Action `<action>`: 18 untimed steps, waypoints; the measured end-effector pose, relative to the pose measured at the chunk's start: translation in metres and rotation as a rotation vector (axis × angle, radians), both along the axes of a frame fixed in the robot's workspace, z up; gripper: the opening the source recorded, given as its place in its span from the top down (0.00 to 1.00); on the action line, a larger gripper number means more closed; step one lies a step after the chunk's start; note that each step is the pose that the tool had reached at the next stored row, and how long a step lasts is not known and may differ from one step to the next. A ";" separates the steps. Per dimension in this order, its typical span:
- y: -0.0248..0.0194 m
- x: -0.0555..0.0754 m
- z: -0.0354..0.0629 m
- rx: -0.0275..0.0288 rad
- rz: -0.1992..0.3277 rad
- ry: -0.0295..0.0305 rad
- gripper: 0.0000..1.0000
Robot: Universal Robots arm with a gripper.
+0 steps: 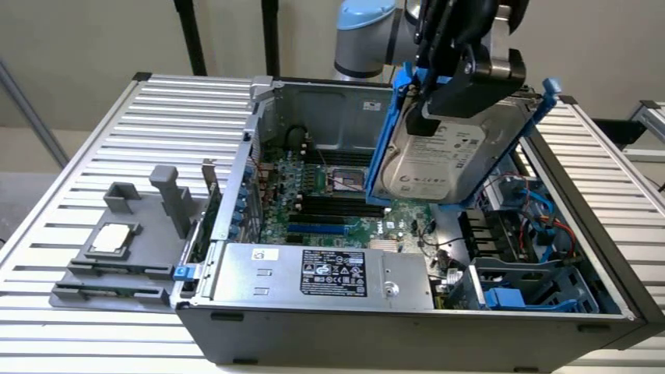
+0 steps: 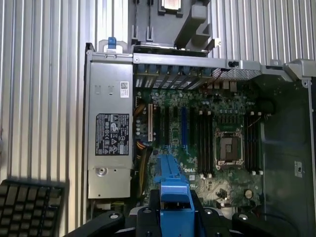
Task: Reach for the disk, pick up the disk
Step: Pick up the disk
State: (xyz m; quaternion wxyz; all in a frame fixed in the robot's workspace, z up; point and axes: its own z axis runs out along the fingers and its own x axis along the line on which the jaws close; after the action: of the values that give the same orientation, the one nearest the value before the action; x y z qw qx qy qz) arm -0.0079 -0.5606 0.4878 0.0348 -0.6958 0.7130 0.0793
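Note:
The disk (image 1: 431, 167), a silver-grey hard drive with a white label in a bright blue carrier, hangs tilted in the air above the open computer case. My gripper (image 1: 462, 89) is shut on its upper part, gripping the blue frame. In the wrist view the blue carrier (image 2: 175, 200) sticks out between my black fingers (image 2: 148, 217), with the motherboard far below it.
The open case (image 1: 260, 117) holds a motherboard (image 1: 332, 195), a grey labelled power-supply box (image 1: 322, 273) and a drive cage (image 1: 525, 288) with blue parts. A grey fixture (image 1: 124, 257) carrying a small square chip (image 1: 112, 238) sits on the slatted table (image 1: 93, 140). A keyboard (image 2: 29, 207) lies beside the case.

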 end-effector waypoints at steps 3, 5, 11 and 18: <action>-0.0065 0.012 0.0000 0.0000 0.000 0.0000 0.67; -0.0109 0.020 0.0000 -0.0001 0.000 0.0000 0.67; -0.0238 0.044 0.0000 0.0000 0.000 0.0000 0.67; -0.0386 0.073 0.0000 0.0000 0.000 0.0001 0.67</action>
State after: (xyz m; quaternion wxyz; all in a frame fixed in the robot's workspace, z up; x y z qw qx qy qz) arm 0.0652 -0.5992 0.4878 0.0347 -0.6958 0.7130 0.0793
